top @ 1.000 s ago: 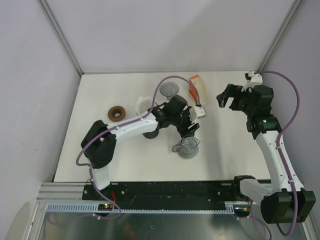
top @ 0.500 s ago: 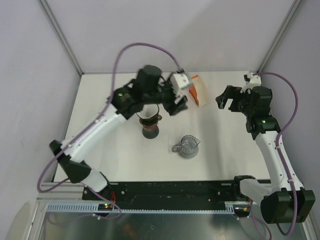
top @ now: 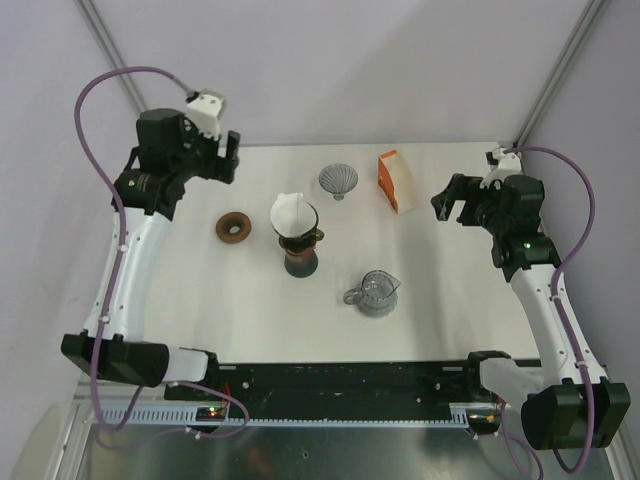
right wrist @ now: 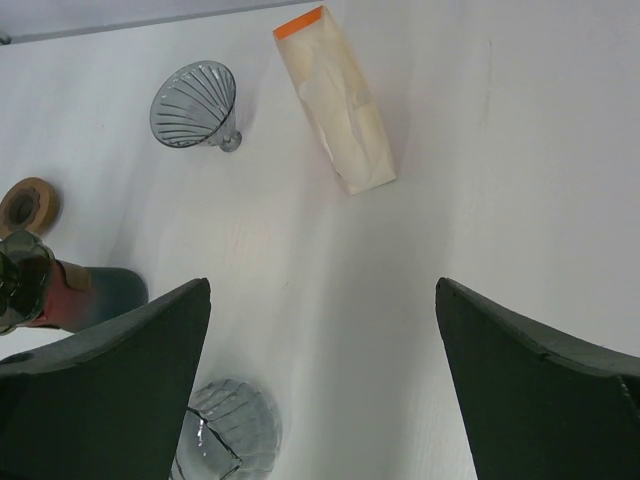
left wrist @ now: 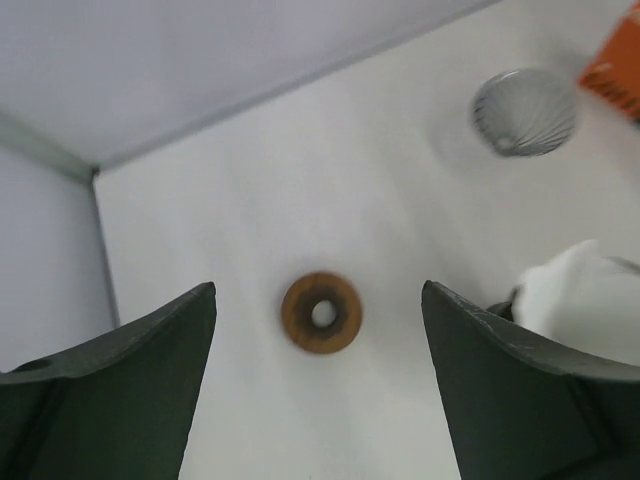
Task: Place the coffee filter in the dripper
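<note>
The white coffee filter sits in the mouth of a dark dripper on its stand at the table's middle; its edge shows in the left wrist view. A grey ribbed glass dripper lies empty behind it, also in the wrist views. My left gripper is open and empty, held high at the far left, well away from the filter. My right gripper is open and empty at the right.
An orange-and-white filter packet lies at the back right. A brown wooden ring lies left of the stand. A glass server stands in front of it. Walls close the back and sides.
My left arm has swung from beside the glass server at the middle up and back to the far left corner. The filter and stand now show uncovered. The right arm has not moved.
</note>
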Controlling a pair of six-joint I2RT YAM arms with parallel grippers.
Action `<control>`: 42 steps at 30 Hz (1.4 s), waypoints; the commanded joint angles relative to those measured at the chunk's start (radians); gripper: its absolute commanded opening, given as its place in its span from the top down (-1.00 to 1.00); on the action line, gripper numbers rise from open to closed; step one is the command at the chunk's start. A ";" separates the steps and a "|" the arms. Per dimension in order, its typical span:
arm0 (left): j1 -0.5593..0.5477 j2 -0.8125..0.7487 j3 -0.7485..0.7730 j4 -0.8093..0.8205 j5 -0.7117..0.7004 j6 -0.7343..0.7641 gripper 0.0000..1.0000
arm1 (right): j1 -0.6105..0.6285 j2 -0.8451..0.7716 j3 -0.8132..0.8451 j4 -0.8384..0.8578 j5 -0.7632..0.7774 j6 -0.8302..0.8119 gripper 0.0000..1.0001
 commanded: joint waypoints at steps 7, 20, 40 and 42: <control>0.260 0.054 -0.288 0.050 0.023 -0.013 -0.64 | -0.009 -0.018 0.001 0.046 -0.024 -0.033 -0.99; 0.300 0.326 -0.418 0.246 0.085 -0.031 -0.61 | -0.013 -0.002 0.001 0.032 -0.008 -0.046 -0.99; 0.297 0.605 -0.326 0.309 0.051 -0.070 -0.01 | -0.015 0.001 0.001 0.020 0.006 -0.058 -0.99; 0.297 0.614 -0.331 0.310 0.052 -0.067 0.13 | -0.015 0.001 0.002 0.020 0.007 -0.059 -0.99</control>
